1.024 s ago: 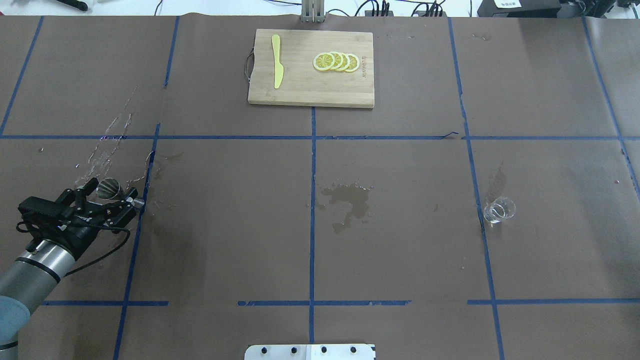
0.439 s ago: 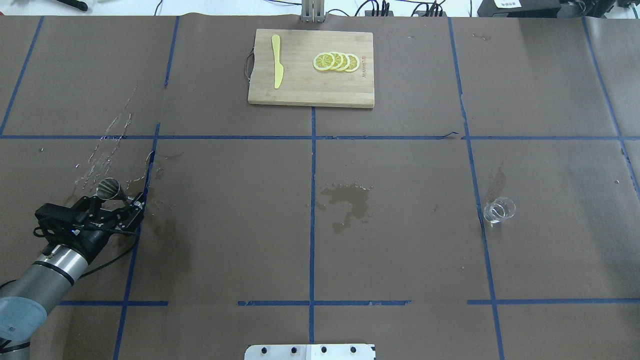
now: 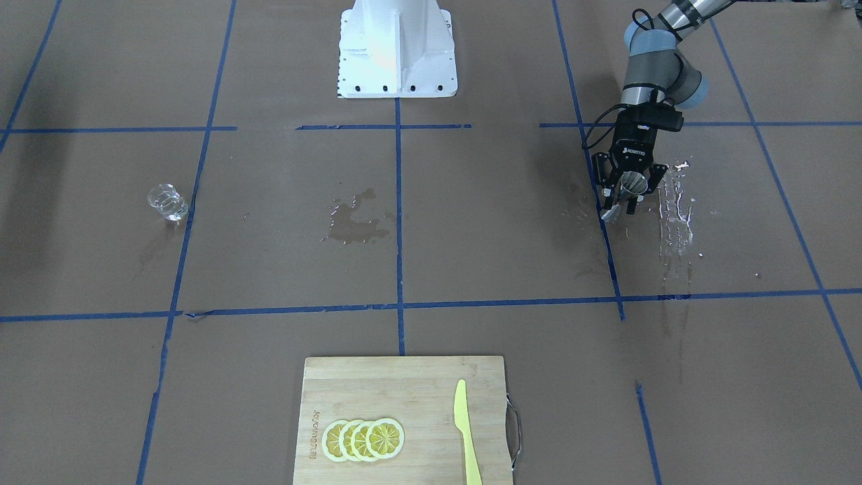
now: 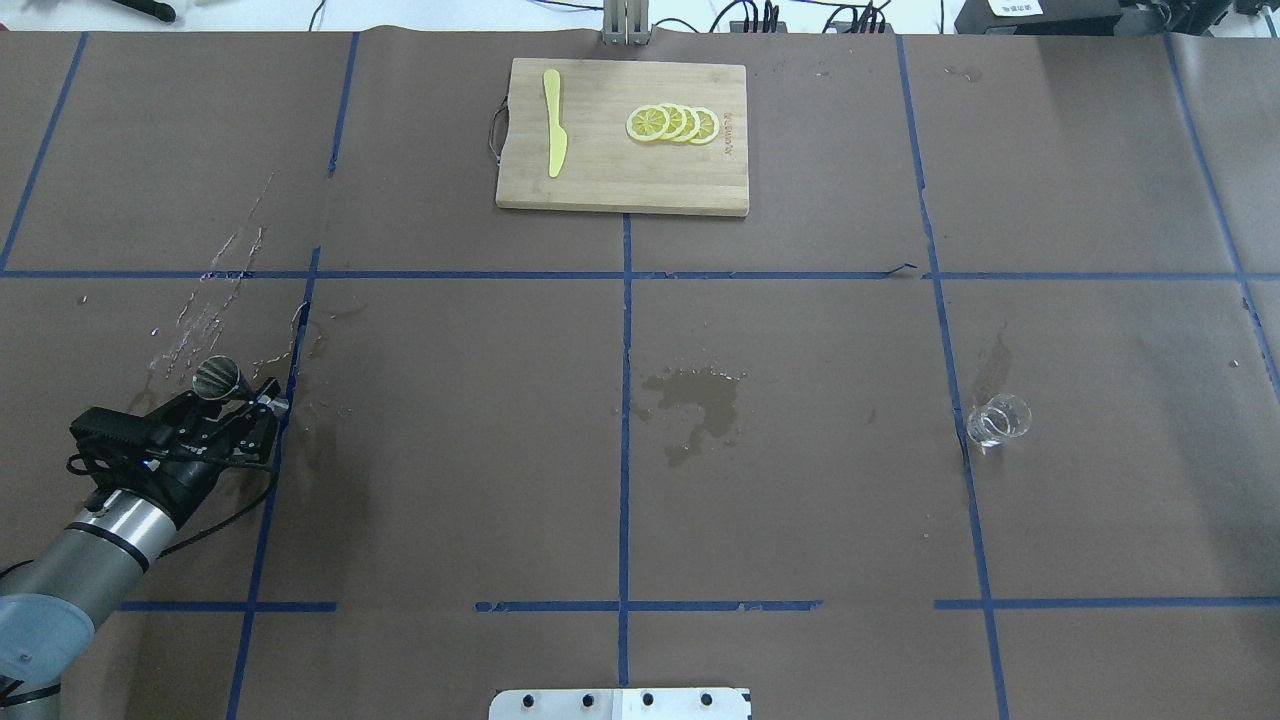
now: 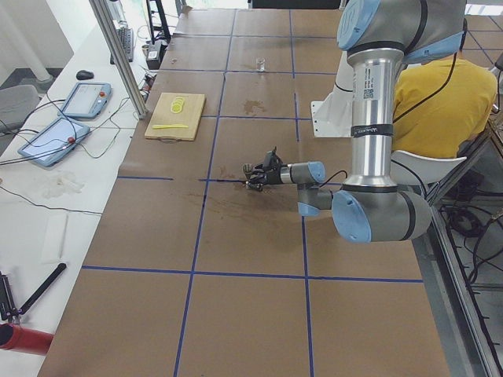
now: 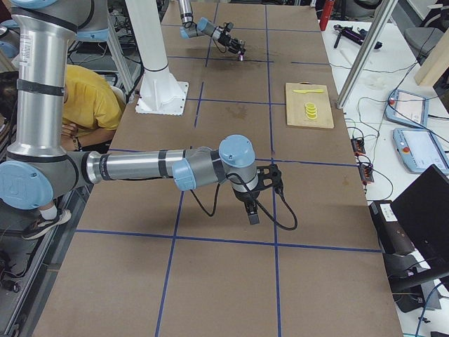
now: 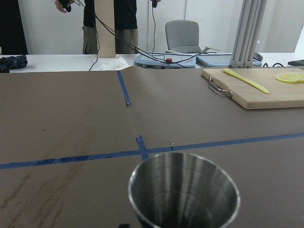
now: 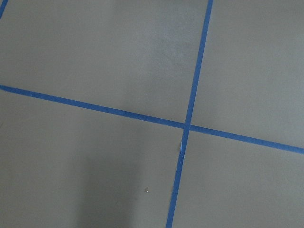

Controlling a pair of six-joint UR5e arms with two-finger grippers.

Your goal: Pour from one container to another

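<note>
Left hand (image 4: 232, 398) is held low and nearly level over the bench (image 4: 800, 500). Its fingers are spread apart on either side of the jigger (image 4: 216, 377), and whether they touch it cannot be told. The right hand (image 6: 251, 207) is seen only from the side camera, pointing down at bare paper, open and empty.

The bench is covered in brown paper, which is divided into large squares by blue tape lines (image 4: 625, 450). A cutting board (image 4: 610, 185) lies at the far edge from the robot. Between that board and the robot, a dark wet patch (image 4: 695, 395) has soaked into the paper. A trail of shiny droplets (image 4: 215, 300) is scattered well to the board's left, just beyond the jigger. A side table with tablets and cables runs behind the board, and a person in a yellow shirt (image 5: 436, 102) is seated by the robot's base.

The jigger stands upright, nearer the robot than the board and far to the board's left. The glass (image 4: 997, 419) stands alone, nearer the robot and well to the board's right, far from both hands.

The jigger is of polished steel, with a flared conical mouth and a shiny inside. The glass is short, round and clear. The board is of pale wood with a wire handle, and it carries overlapping lemon slices (image 4: 672, 123) and a yellow knife (image 4: 553, 122).
</note>
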